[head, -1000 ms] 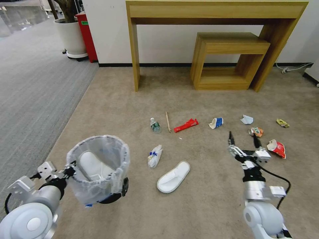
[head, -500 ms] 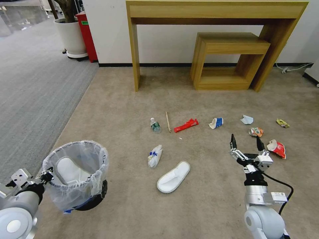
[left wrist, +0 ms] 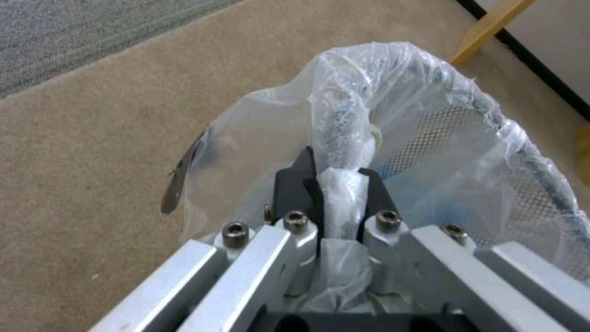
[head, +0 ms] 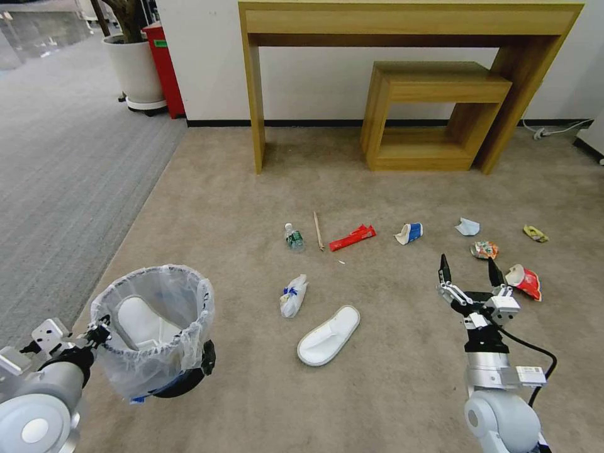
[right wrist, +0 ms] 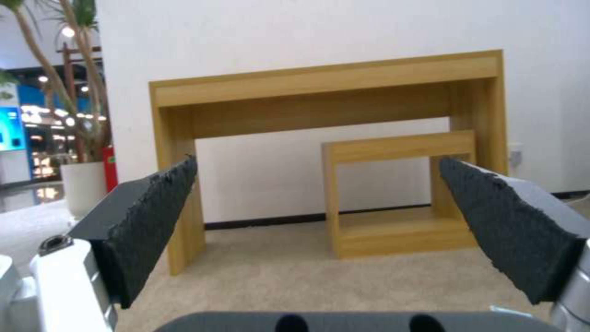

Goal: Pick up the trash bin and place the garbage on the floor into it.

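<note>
Left gripper (head: 95, 333) at lower left, jaws clamped on the rim of the small round black trash bin lined with crinkled translucent plastic (head: 151, 327); the wrist view shows bag film and rim pinched between the black pads (left wrist: 295, 191). Bin is tilted and looks lifted off the beige-tan short-pile carpet floor (head: 220, 207). One white fabric slipper (head: 138, 322) already lies inside.

On the floor, left to right: crumpled clear plastic bag with blue marking (head: 293, 295), small clear bottle with green label (head: 293, 238), thin wooden stick (head: 318, 230), second white slipper (head: 328, 326), red wrapper (head: 352, 237), blue-white paper cup (head: 409, 233), white paper scrap (head: 467, 226), crushed can (head: 484, 250), red-white cup (head: 524, 280), yellow wrapper (head: 535, 233).

Right gripper (head: 470, 275) hovers above the carpet just left of the red-white cup, jaws spread wide, nothing held.

Judgement: next pick is likely the can or the red-white cup. Keep the bin mouth up and steady; a rim pinch through film could slip. Descend with jaws straddling the item, not the carpet pile.

Versus 0.5 s earlier: bin shifted slightly right and sits a little more upright; right gripper nearly unchanged.
</note>
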You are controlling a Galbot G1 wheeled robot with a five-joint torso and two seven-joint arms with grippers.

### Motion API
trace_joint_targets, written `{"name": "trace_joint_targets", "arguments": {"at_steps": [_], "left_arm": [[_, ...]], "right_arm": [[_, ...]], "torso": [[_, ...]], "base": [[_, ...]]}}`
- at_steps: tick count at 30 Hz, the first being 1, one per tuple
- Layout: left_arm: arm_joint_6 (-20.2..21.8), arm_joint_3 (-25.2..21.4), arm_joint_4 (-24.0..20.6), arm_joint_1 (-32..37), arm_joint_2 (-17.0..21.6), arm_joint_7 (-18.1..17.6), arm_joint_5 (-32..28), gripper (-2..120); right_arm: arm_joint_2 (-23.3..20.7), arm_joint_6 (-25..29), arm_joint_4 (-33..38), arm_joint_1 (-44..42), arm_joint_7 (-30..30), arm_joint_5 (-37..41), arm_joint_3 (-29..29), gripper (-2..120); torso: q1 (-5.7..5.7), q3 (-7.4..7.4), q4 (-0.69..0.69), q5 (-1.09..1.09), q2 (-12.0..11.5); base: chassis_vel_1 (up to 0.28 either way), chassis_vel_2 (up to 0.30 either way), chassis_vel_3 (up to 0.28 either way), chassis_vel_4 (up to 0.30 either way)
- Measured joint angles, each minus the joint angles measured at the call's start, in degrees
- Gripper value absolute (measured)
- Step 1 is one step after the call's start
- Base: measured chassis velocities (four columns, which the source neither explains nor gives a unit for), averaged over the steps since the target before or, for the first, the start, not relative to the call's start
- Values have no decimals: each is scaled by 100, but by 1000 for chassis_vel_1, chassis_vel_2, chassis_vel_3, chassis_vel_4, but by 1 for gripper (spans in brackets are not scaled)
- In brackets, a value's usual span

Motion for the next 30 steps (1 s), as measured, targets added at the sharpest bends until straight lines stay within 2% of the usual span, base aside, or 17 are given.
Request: {"name": "trace_joint_targets", "arguments": {"at_steps": [12, 17, 20, 23, 24, 26, 27, 29, 30], "left_arm": [[0, 68, -104, 59, -22, 20, 84, 3], [0, 102, -117, 61, -34, 30, 115, 3], [0, 128, -117, 56, -39, 38, 149, 3], [0, 230, -119, 57, -78, 46, 280, 3], [0, 230, -119, 57, -78, 46, 280, 3], [0, 306, -150, 75, -124, 52, 370, 3], [0, 306, -150, 75, -124, 52, 370, 3], [-1, 364, -192, 94, -189, 67, 452, 3], [-1, 364, -192, 94, -189, 67, 452, 3]], "right_arm": [[-12, -12, -34, 73, -32, 3, -138, 100], [-33, -25, -77, 88, 131, -4, -152, 100], [-65, -210, -93, 99, 384, -10, -190, 100], [-218, -903, -68, 31, 708, 17, -371, 100], [-218, -903, -68, 31, 708, 17, -371, 100], [-339, -1376, -109, 11, 797, 134, -484, 100], [-339, -1376, -109, 11, 797, 134, -484, 100], [-505, -2368, -178, 92, 1187, 595, -751, 100], [-505, -2368, -178, 92, 1187, 595, -751, 100]], "torso": [[0, -1, 0, 0, 0], [0, 1, 0, 0, 0], [0, 2, 0, 0, 0], [0, 0, 0, 0, 0], [0, 0, 0, 0, 0], [0, 0, 0, 0, 0], [0, 0, 0, 0, 0], [0, 0, -1, 0, 0], [0, 0, -1, 0, 0]], "base": [[-24, 17, 20, -20], [-90, 74, 89, -82], [-39, 60, 18, -37], [0, 0, 0, 0], [0, 0, 0, 0], [0, 0, 0, 0], [0, 0, 0, 0], [0, 0, 0, 0], [0, 0, 0, 0]]}}
